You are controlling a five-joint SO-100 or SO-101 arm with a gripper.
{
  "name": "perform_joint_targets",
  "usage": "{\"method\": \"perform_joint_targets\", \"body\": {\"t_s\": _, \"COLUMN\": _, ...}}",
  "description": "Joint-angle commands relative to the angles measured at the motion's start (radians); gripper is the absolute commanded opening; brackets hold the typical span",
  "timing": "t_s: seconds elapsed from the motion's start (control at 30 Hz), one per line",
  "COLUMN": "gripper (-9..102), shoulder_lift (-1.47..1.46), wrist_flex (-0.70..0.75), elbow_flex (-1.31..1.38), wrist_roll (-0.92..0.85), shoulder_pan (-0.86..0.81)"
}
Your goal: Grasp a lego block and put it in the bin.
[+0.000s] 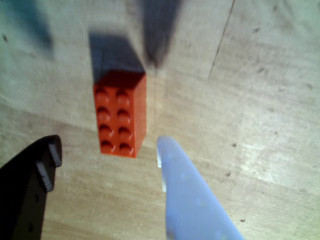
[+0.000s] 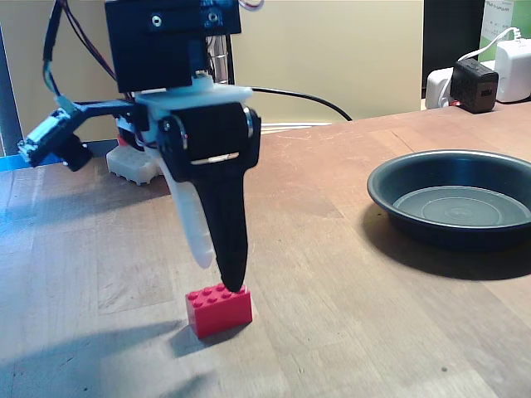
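Now the pincer hangs spread wide just above the lego block, which sits flat on the wooden surface. In the wrist view the brick lies ahead of the fingertips, not squarely between them, so closing here could clip its near end and skid it away. Well off to the block's right in the fixed view, the bin holds nothing.
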State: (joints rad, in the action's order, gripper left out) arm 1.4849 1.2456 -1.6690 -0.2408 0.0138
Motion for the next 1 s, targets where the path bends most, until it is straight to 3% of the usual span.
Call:
{"method": "perform_joint_targets", "body": {"t_s": 0.0, "gripper": 19, "shoulder_lift": 0.005, "wrist_flex": -0.008, "elbow_flex": 0.005, "wrist_roll": -0.002, "shoulder_pan": 0.015}}
{"method": "perform_joint_targets", "body": {"t_s": 0.97, "gripper": 18, "shoulder_lift": -0.117, "wrist_flex": -0.049, "elbow_flex": 0.009, "wrist_roll": 0.006, "shoulder_pan": 0.02}}
